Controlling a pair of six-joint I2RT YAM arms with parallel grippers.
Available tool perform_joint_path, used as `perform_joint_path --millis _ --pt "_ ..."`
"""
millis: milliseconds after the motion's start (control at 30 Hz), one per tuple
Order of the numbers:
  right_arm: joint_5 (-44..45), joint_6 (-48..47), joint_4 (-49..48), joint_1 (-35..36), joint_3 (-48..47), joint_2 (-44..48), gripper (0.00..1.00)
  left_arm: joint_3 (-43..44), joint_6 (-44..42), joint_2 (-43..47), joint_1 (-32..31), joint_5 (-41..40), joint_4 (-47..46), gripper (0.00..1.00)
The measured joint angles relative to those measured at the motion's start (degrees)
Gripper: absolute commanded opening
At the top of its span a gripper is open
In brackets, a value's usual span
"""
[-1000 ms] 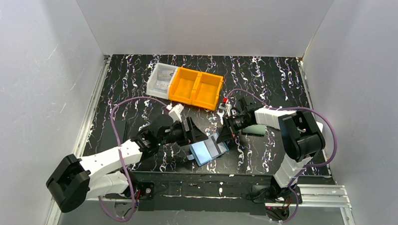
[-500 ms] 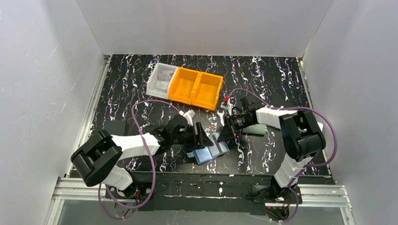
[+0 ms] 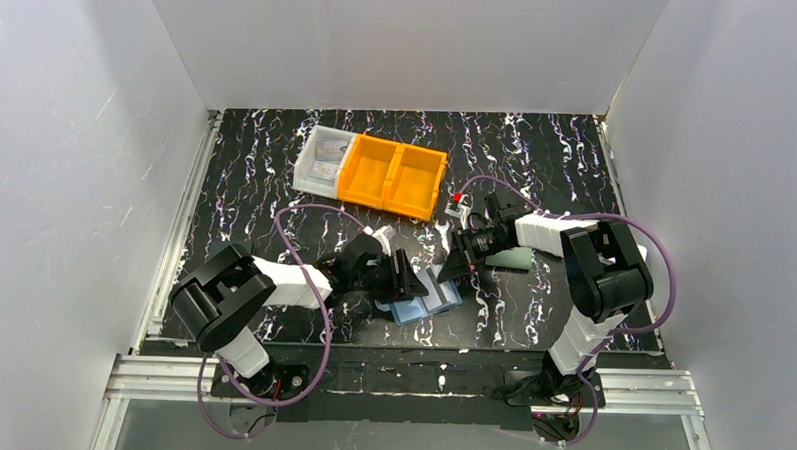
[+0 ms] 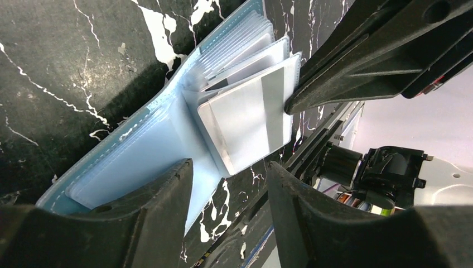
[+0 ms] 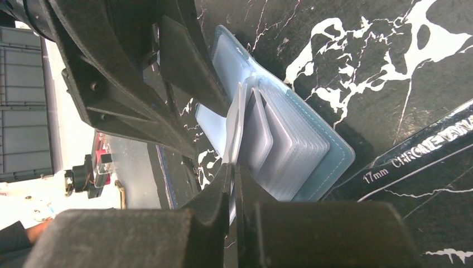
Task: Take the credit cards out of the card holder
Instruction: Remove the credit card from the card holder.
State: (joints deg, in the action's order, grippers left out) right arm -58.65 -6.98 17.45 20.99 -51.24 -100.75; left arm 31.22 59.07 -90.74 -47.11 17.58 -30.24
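Observation:
The blue card holder (image 3: 424,304) lies open on the table between both arms, its light-blue inside and clear pockets (image 4: 139,162) fanned out. A pale grey credit card (image 4: 245,120) sits in one raised pocket leaf (image 5: 237,125). My right gripper (image 5: 234,173) is shut on the edge of that leaf, and its fingers (image 4: 357,61) hold the leaf up. In the left wrist view my left gripper (image 4: 228,187) stands open just below the card, straddling the holder's near corner without pinching it. From above, the left gripper (image 3: 409,283) and right gripper (image 3: 451,272) flank the holder.
An orange two-compartment bin (image 3: 391,178) and a white bin (image 3: 320,160) stand behind the holder. A grey-green wallet (image 3: 513,257) lies under the right arm. A 17 mm wrench (image 5: 413,159) rests beside the holder. The table's front edge is close.
My left arm has reached right to the holder and its jaws have narrowed. The pocket leaf now stands raised off the holder. The right gripper has stayed shut and barely moved.

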Motion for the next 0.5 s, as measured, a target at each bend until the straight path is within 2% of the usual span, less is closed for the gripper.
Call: perform_joint_path --millis 100,500 --pt "-0.11 0.04 0.00 -0.15 0.00 -0.02 0.13 0.00 0.09 -0.46 0.00 -0.22 -0.66 0.45" --pt "-1.97 -0.07 -0.11 -0.26 0.00 -0.24 0.29 -0.22 0.09 -2.62 0.00 -0.61 -2.99 0.42"
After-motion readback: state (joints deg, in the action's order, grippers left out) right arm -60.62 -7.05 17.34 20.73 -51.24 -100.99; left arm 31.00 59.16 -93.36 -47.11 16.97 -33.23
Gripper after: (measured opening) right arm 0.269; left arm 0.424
